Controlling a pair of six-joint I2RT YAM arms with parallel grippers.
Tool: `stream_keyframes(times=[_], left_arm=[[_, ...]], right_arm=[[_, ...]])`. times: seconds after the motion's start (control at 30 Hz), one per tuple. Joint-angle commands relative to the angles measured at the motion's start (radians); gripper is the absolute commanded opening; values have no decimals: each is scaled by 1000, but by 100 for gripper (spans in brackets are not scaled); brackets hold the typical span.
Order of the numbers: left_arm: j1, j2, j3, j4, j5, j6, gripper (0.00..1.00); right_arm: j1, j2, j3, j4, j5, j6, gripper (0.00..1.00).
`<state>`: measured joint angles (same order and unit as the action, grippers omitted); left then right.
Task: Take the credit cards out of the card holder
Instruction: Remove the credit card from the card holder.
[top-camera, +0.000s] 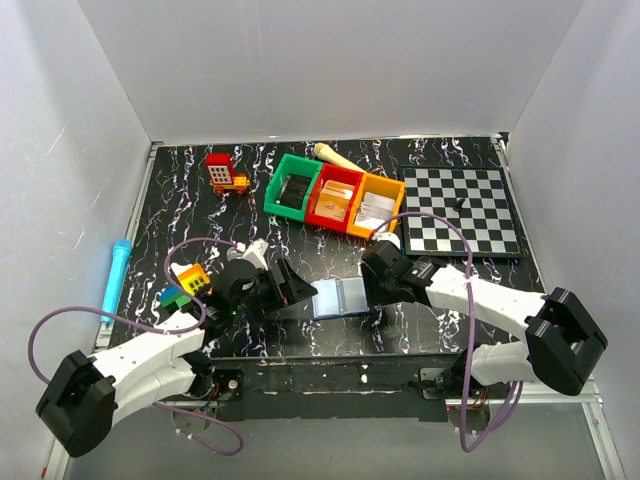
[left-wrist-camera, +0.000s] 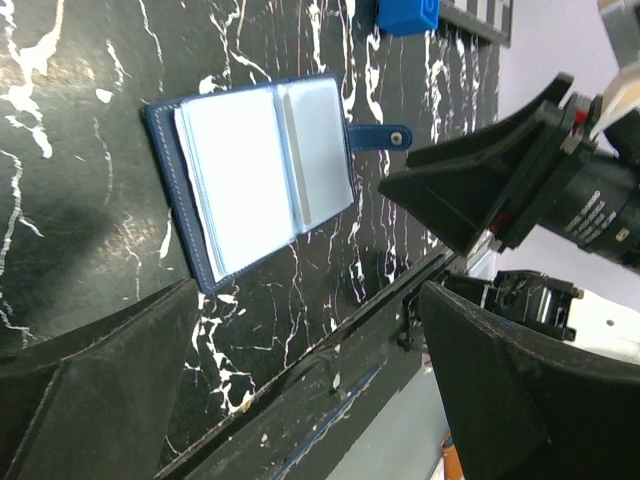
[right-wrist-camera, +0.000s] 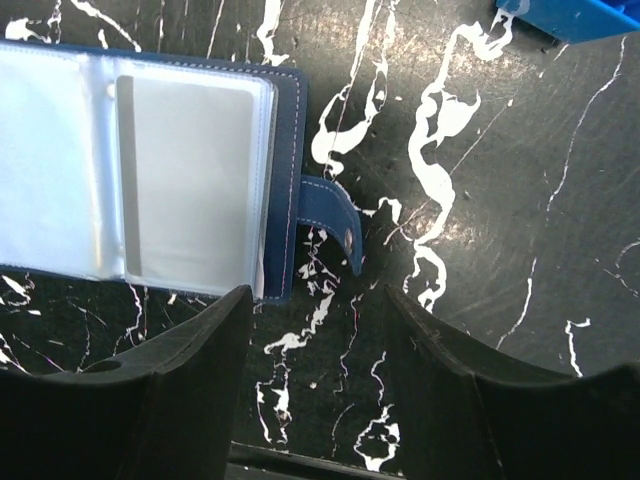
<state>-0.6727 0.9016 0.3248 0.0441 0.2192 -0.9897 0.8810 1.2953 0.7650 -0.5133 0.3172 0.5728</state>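
The card holder (top-camera: 342, 297) lies open and flat on the black marbled table, between my two grippers. Its navy cover, clear plastic sleeves and snap strap (left-wrist-camera: 380, 137) show in the left wrist view, with the card holder (left-wrist-camera: 255, 175) ahead of the fingers. A pale grey card (right-wrist-camera: 185, 180) sits inside the sleeve nearest the strap. My left gripper (left-wrist-camera: 310, 380) is open and empty, just left of the holder. My right gripper (right-wrist-camera: 318, 300) is open too, its left finger (right-wrist-camera: 200, 350) close to the card holder's (right-wrist-camera: 285, 150) corner, the strap (right-wrist-camera: 330, 215) just ahead of the gap.
Green (top-camera: 293, 186), red (top-camera: 334, 197) and orange (top-camera: 375, 206) bins stand at the back, a chessboard (top-camera: 463, 210) to their right. A red toy (top-camera: 222, 172), coloured blocks (top-camera: 190, 282) and a light blue stick (top-camera: 115, 275) lie on the left. A small blue block (right-wrist-camera: 570, 15) lies beyond the holder.
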Motion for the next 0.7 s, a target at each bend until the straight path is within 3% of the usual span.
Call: stream_keyframes(times=[0.0,0.3,0.47,0.57,0.67], left_arm=[[-45,59,85,-76,-58,33,91],[-56,83,102,-76,-61,49,89],[-74,140,129,-76,-52,68,88],[-82,177,157,-84,-49,85,87],[-94,217,187,-96,-57,108,86]], right_arm=[[-75,5,-27,127,-113,10,60],[-175,45,-46,176,-193,-24,49],[-205,84,-32,174,-239,-39,30],[-205,81,-50,176,-247,-37,24],[-205,59,-73,180,-253,-37,6]])
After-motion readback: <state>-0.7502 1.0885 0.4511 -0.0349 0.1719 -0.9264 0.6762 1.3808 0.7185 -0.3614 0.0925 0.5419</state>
